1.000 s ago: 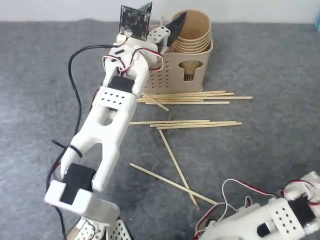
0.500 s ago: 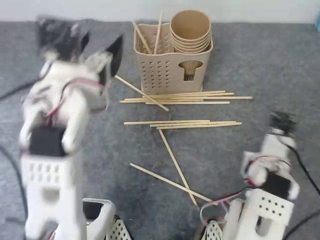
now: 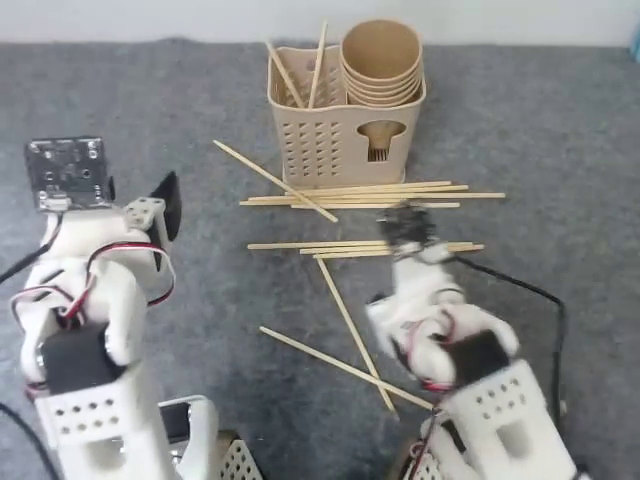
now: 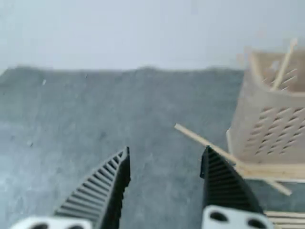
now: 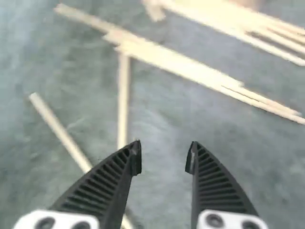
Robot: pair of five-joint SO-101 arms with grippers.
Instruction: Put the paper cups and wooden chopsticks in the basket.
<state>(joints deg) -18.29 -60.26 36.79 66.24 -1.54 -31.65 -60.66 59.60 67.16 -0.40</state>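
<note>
Several paper cups (image 3: pixel 381 55) are stacked in the right compartment of the basket (image 3: pixel 330 150), which is set at the far edge of the desk (image 3: pixel 560 150). A few wooden chopsticks (image 3: pixel 318 60) are stood in its left compartment. Loose chopsticks (image 3: pixel 370 195) are scattered over the middle of the desk, just before the basket. The left claw (image 4: pixel 167 152) is held released near the left edge. The right claw (image 5: pixel 164 148) is partly open above the loose chopsticks.

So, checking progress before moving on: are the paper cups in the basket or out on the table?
In. The paper cups stand nested in one upright stack inside the basket, their rims rising above its wall.
</note>
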